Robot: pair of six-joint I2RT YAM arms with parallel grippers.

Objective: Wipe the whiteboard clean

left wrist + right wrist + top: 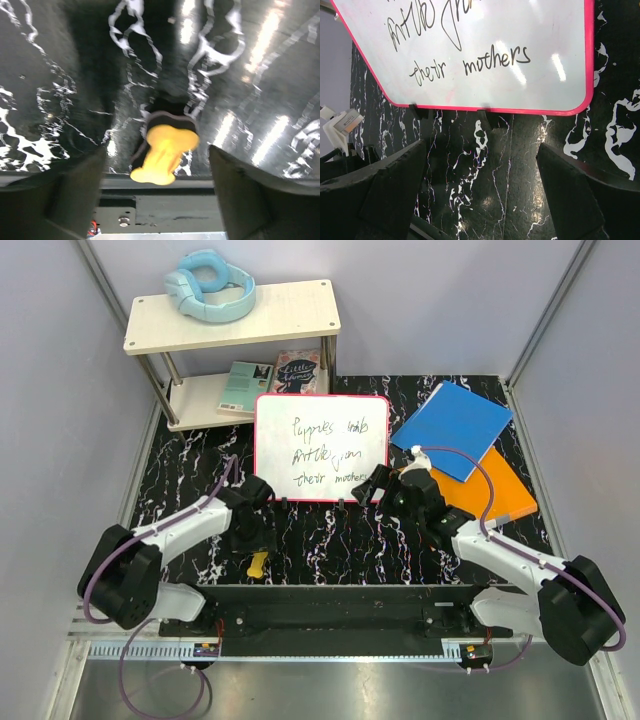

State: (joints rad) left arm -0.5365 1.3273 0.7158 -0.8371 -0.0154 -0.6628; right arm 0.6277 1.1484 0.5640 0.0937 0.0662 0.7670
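Note:
The whiteboard (320, 445) stands upright mid-table, white with a red-pink border and dark handwriting. It fills the top of the right wrist view (495, 40). A small yellow eraser (258, 564) with a black pad lies on the table near the front edge. My left gripper (252, 540) is open just above it. In the left wrist view the eraser (165, 152) sits between the spread fingers (65, 200), untouched. My right gripper (375, 486) is open and empty at the board's near right corner, its fingers (570, 195) over bare table.
A blue book (450, 428) and an orange book (490, 492) lie right of the board. A two-level shelf (235, 325) at the back left holds blue headphones (208, 287) and two books (270, 375). Grey walls enclose the black marble table (320, 540).

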